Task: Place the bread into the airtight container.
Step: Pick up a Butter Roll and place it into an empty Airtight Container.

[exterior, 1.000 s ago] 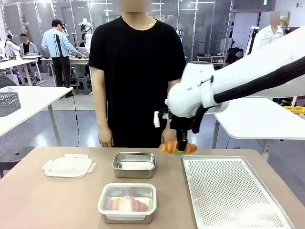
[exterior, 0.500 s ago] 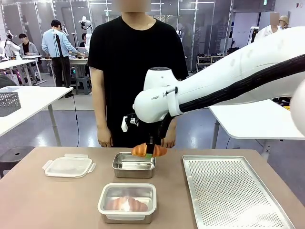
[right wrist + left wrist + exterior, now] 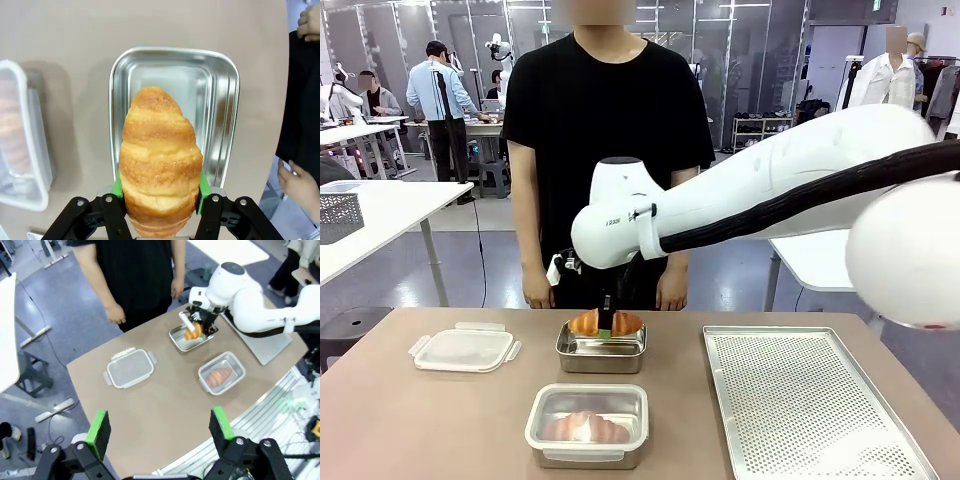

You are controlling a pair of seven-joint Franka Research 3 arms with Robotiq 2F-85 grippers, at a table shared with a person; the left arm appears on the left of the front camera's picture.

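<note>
The right claw [image 3: 606, 322] is clenched on the bread [image 3: 159, 159], a croissant pinched between its 2 green pads, and it hangs just above the open steel container [image 3: 602, 347] at the far middle of the tabletop [image 3: 440, 420]. In the right wrist view the croissant lies along the length of the container [image 3: 175, 115] and sits low in the picture, but both ends seem to be within the length of the box. If the claw lets go from here, I think an end may still land on the rim and the bread may tip out onto the tabletop or stay leaning on the wall. The pads hold it near its middle, but an end may still swing when it goes down and touch the wall first. Pressing too low is also a risk, because soft bread is crushed easily and the fingers could strike the steel floor. A second container [image 3: 587, 423] with another croissant under its lid stands just in front, and a loose lid [image 3: 464, 348] lies to the left; both look far enough not to be hit. The left claw [image 3: 159, 426] is released and empty, high above the tabletop. The person's hand [image 3: 671, 292] hangs close behind the box, so a wide retreat of the arm could brush it.
</note>
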